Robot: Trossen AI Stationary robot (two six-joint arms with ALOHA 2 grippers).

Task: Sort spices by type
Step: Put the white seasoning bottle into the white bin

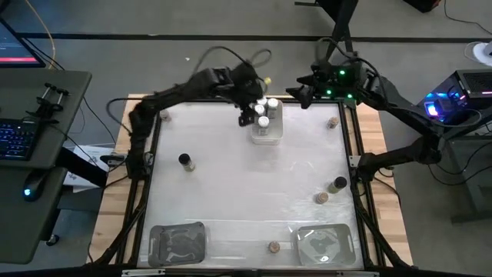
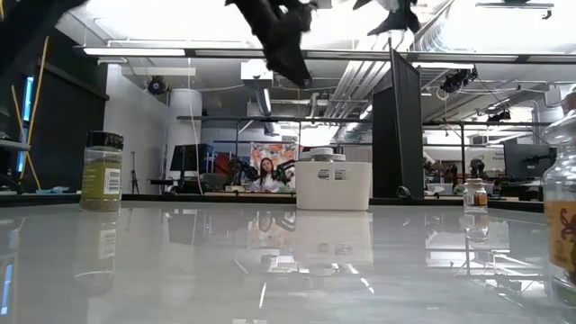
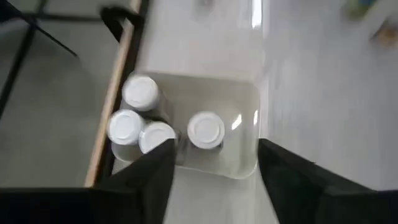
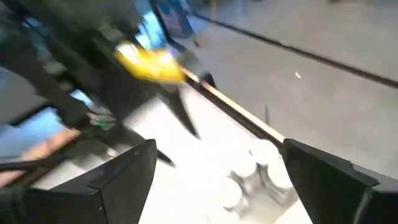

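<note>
A white tray (image 1: 266,132) at the table's far middle holds several white-topped spice jars (image 3: 134,127); it also shows in the low view (image 2: 333,184). My left gripper (image 1: 247,115) hovers above the tray's left side, open and empty; in the left wrist view (image 3: 214,152) its fingers stand apart above the tray (image 3: 239,134). My right gripper (image 1: 304,94) hangs open and empty in the air to the right of the tray, above the table's far edge; the right wrist view (image 4: 214,158) shows its fingers wide apart, with the white-topped jars (image 4: 255,177) below.
Loose jars stand upright on the table: a black-topped one (image 1: 184,160) at the left, brown-topped ones at the far left (image 1: 164,116) and far right (image 1: 333,121), a black-topped (image 1: 339,184) and a brown-topped one (image 1: 321,197) at the right, one (image 1: 273,247) near the front. A dark grey tray and a clear one (image 1: 178,242) (image 1: 324,242) sit by the near edge.
</note>
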